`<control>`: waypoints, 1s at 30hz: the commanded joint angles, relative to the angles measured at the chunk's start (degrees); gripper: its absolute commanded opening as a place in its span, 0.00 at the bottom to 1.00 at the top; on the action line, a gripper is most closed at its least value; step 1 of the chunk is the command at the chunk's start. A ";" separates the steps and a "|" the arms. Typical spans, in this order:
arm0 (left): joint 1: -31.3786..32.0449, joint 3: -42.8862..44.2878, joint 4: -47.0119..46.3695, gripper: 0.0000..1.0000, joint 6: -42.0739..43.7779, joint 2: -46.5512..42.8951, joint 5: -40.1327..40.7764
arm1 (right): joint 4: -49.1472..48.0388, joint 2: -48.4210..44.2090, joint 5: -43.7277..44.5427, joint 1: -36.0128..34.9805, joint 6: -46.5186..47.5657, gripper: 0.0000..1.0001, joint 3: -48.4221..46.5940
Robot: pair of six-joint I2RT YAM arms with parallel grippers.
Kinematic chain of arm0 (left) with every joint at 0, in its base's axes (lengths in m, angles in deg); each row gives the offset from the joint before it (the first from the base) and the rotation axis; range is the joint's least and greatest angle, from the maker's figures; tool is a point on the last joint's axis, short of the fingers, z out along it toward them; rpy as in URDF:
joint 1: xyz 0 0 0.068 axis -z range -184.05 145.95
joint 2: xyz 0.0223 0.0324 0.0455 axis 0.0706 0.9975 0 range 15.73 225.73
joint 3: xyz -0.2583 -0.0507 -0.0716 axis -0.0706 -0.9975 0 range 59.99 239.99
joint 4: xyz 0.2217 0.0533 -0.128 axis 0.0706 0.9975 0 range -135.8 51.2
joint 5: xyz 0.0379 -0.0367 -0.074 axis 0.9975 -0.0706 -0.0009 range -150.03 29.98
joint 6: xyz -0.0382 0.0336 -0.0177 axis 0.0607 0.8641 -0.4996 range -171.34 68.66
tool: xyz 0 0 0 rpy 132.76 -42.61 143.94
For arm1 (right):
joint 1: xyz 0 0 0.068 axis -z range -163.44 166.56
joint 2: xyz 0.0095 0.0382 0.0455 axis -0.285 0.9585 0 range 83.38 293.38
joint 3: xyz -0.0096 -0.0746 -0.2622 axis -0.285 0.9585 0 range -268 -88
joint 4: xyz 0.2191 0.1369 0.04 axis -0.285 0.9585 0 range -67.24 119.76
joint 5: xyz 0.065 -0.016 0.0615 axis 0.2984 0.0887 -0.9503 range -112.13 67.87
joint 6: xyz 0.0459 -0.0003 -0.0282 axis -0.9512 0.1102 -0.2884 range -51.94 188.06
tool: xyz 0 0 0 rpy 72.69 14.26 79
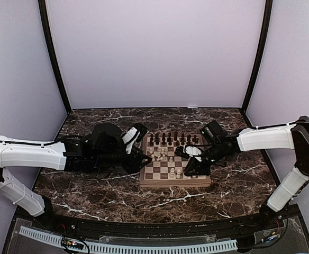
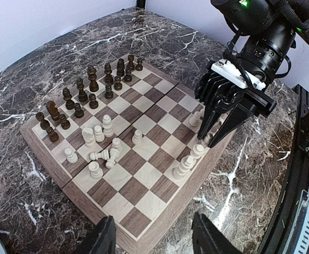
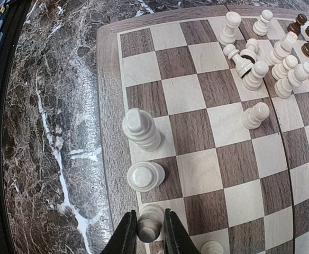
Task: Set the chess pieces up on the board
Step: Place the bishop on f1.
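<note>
The board (image 1: 173,183) lies mid-table. Dark chess pieces (image 2: 91,90) stand in two rows along its far side. Several white pieces (image 2: 101,143) are bunched on the board's left side, two of them lying down. Two tall white pieces (image 3: 141,129) stand on the near edge row. My right gripper (image 3: 148,214) is shut on a white piece (image 3: 148,228) that stands upright on an edge-row square beside them. My left gripper (image 2: 153,217) hovers open over the board's left near corner (image 2: 128,211), with nothing between its fingers.
Dark marbled tabletop (image 1: 91,196) surrounds the board. The right arm (image 2: 250,63) reaches over the board's right side. Another white piece (image 3: 211,247) stands just right of my right fingers. Pale walls close off the back and sides.
</note>
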 commanded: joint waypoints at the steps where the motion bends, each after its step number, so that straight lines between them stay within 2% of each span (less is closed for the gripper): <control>1: 0.25 -0.83 -0.29 0.51 0.02 -1.43 0.51 | -1.03 -0.13 1.01 -0.39 -0.01 0.19 0.09; 20: 0.23 -1.06 -0.21 0.51 -0.06 -1.76 0.86 | 0.10 -1.17 1.23 -0.39 0.78 0.18 0.57; 26: 0.15 -0.11 -0.04 0.52 -1.01 -1.23 2.11 | 1.04 -3.58 -0.62 -0.39 -0.06 0.29 -0.73; 30: -0.65 3.82 3.38 0.55 -3.76 0.92 4.87 | 5.12 -6.44 -2.63 -0.35 -0.15 0.33 -3.80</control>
